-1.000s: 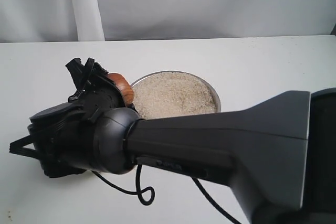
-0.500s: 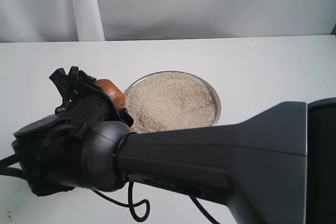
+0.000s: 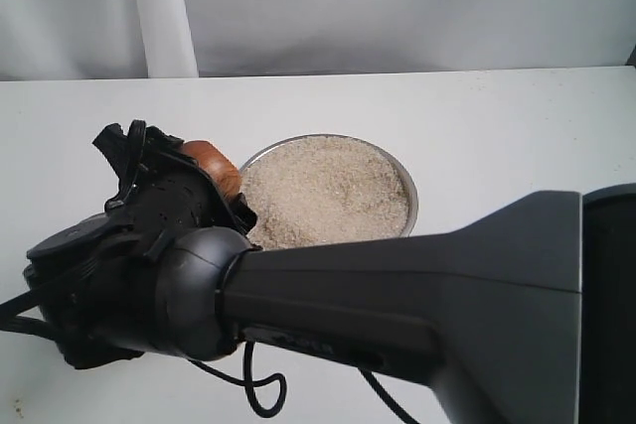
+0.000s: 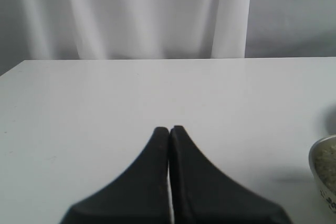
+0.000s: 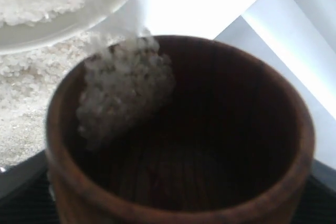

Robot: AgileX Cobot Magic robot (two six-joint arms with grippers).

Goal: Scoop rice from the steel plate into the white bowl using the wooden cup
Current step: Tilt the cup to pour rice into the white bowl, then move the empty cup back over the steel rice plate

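Note:
My right gripper [image 3: 181, 191] has reached across to the left and is shut on the wooden cup [image 3: 212, 167], just left of the steel plate [image 3: 407, 191]. The plate holds a wide heap of rice [image 3: 328, 191]. In the right wrist view the tilted cup [image 5: 178, 145] fills the frame, and a clump of rice [image 5: 126, 87] slides over its lip beside the white bowl [image 5: 79, 22], which has rice in it. The arm hides the bowl in the exterior view. My left gripper [image 4: 169, 128] is shut and empty above bare table.
The right arm's dark body [image 3: 417, 305] covers the front of the exterior view, with a black cable [image 3: 260, 384] looping under it. A white curtain [image 3: 318, 7] closes off the back. A dish rim [image 4: 316, 158] with rice shows in the left wrist view.
My right gripper has carried the cup leftward, off the plate's edge. In the last half second it barely shifted, and the cup tipped a little more.

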